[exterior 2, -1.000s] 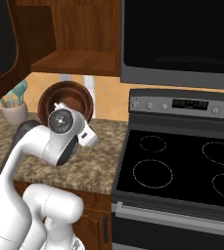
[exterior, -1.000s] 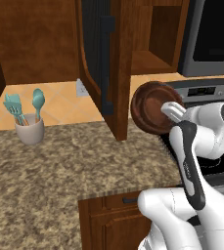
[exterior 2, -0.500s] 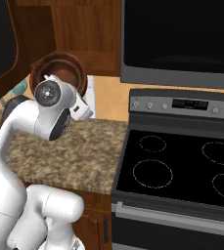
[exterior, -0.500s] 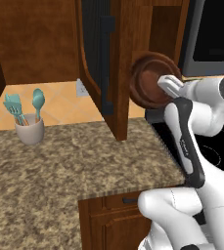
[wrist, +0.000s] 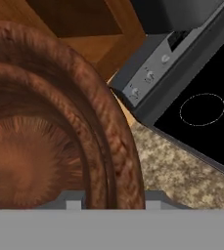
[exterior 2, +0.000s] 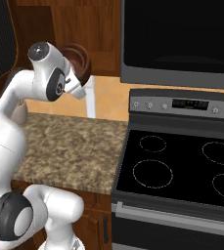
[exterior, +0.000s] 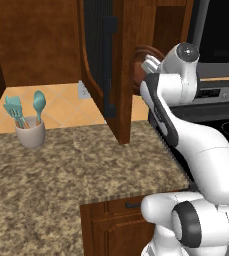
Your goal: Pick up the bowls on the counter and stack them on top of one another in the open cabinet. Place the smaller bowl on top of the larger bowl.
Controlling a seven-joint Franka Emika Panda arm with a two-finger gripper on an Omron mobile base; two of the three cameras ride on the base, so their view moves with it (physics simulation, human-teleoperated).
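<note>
Hand view: claw (wrist: 108, 204) clamped on rim of round dark reddish-brown wooden bowl (wrist: 50, 136), held high, tilted on edge beside the reddish-brown wooden wall cabinet door (exterior: 120, 75), above the speckled granite counter (exterior: 76, 170).

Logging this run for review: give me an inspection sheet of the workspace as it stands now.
Surface: granite counter, no bowl on the visible part.
Job's things: one wooden bowl held up beside the open cabinet's door; which bowl, cannot tell.
Clutter: white utensil cup with teal tools.
Grippers: end effector shut on the bowl's rim.
Cables: nothing seen.
Surroundings: black stovetop, microwave above.
</note>
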